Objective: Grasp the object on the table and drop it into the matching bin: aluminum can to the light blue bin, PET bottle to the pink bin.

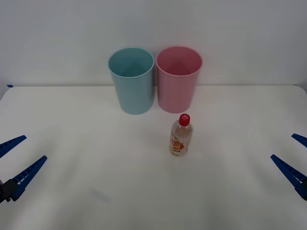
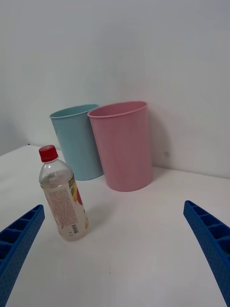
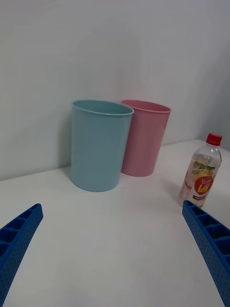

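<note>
Bottle (image 1: 181,135) stands upright on the table (image 1: 72,124), in front of the pink bin (image 1: 178,79) and clear of it, a bit nearer the robot. Blue bin (image 1: 132,80) sits just beside the pink bin on its left, rims nearly touching.

Left gripper (image 1: 15,160) hangs high, far out to the bottle's left, fingers spread wide, holding nothing. Right gripper (image 1: 296,158) same story far to the bottle's right, open and empty. Neither is near the bottle yet.

Handling guess: looks mostly empty, so light and tippy; thin clear wall will flex if squeezed hard, and the label is probably slick. I'd take it from the side across the labelled body, mid-height or slightly below, not at the red cap (image 1: 184,120). Right gripper looks like the closer side. Pink bin is the target.
</note>
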You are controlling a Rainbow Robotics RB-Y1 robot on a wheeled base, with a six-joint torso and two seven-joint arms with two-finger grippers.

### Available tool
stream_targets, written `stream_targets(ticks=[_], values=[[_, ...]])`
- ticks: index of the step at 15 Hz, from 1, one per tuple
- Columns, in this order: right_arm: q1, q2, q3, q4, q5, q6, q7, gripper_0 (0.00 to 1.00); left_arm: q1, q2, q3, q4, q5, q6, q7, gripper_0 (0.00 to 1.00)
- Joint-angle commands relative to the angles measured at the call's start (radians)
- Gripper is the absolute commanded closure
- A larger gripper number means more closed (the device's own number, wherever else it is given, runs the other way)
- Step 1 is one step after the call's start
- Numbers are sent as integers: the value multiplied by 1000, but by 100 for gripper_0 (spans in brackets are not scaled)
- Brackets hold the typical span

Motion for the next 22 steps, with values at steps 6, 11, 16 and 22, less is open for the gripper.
stream_targets(ticks=[6, 11, 16, 22], values=[[28, 32, 34, -14, 5, 1, 3, 0, 0, 0, 0, 0, 0, 0, 0, 0], [25, 27, 85, -14, 26, 18, 32, 0, 0, 0, 0, 0, 0, 0, 0, 0], [1, 26, 159, -14, 62, 51, 78, 0, 0, 0, 0, 0, 0, 0, 0, 0], [-27, 13, 289, -14, 71, 200, 212, 0, 0, 0, 0, 0, 0, 0, 0, 0]])
